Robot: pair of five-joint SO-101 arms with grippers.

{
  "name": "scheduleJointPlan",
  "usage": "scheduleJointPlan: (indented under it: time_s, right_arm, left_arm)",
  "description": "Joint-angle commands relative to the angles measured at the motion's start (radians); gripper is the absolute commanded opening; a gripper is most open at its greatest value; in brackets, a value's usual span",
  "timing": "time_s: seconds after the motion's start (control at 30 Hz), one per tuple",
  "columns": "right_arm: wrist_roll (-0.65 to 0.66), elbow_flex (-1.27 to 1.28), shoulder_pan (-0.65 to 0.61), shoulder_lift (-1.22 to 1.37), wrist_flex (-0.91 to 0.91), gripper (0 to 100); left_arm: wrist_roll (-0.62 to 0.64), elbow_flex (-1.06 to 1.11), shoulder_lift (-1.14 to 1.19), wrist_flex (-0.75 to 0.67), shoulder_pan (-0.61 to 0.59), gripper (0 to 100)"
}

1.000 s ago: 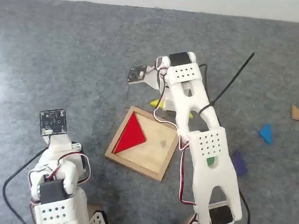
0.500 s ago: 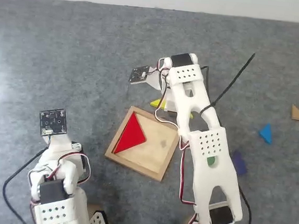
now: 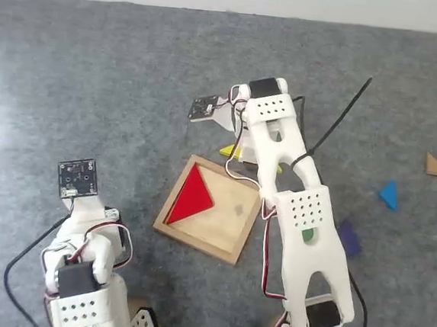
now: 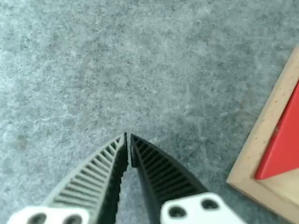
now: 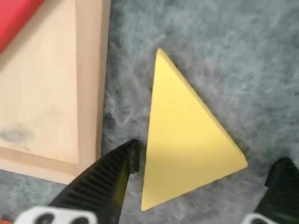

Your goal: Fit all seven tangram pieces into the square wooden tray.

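Note:
The square wooden tray [image 3: 224,233] lies mid-table with a red triangle [image 3: 192,196] in its left part. Just beyond the tray's far edge, a yellow triangle [image 3: 229,151] lies on the mat, half hidden under the right arm. In the right wrist view my right gripper [image 5: 205,163] is open and low over the mat, one finger on each side of the yellow triangle [image 5: 182,140], beside the tray's rim [image 5: 88,93]. My left gripper [image 4: 127,139] is shut and holds nothing, over bare mat left of the tray [image 4: 261,154].
Loose pieces lie right of the right arm: a blue triangle [image 3: 388,194], a tan triangle [image 3: 435,165] and a purple piece [image 3: 349,239]. A green piece [image 3: 307,235] peeks through the arm. Open grey mat spreads across the far side and the left.
The right arm's wrist shifted slightly to the right over the yellow triangle, then held still. The left arm has not moved.

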Motion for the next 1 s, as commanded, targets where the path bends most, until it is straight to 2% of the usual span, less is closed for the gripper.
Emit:
scheduleJointPlan:
  time_s: [0.0, 0.23, 0.43, 0.63, 0.87, 0.97]
  right_arm:
    - [-0.038, -0.026, -0.022, -0.001, 0.016, 40.7]
    - [-0.034, -0.026, -0.030, -0.001, 0.015, 28.0]
    - [-0.034, -0.026, -0.025, -0.002, -0.019, 32.2]
    - [-0.034, -0.026, -0.027, -0.001, -0.015, 31.8]
    - [-0.035, -0.026, -0.024, -0.008, -0.013, 15.1]
    - [-0.038, -0.026, -0.024, -0.010, -0.013, 11.1]
  left_arm:
    - [-0.005, -0.007, -0.018, 0.008, -0.003, 1]
    - [-0.005, -0.007, -0.018, 0.008, -0.003, 1]
    - [-0.005, -0.007, -0.018, 0.008, -0.003, 1]
    - [-0.005, -0.007, -0.018, 0.008, -0.003, 1]
    - [-0.005, -0.007, -0.018, 0.008, -0.003, 1]
    - [-0.005, -0.007, -0.018, 0.008, -0.003, 1]
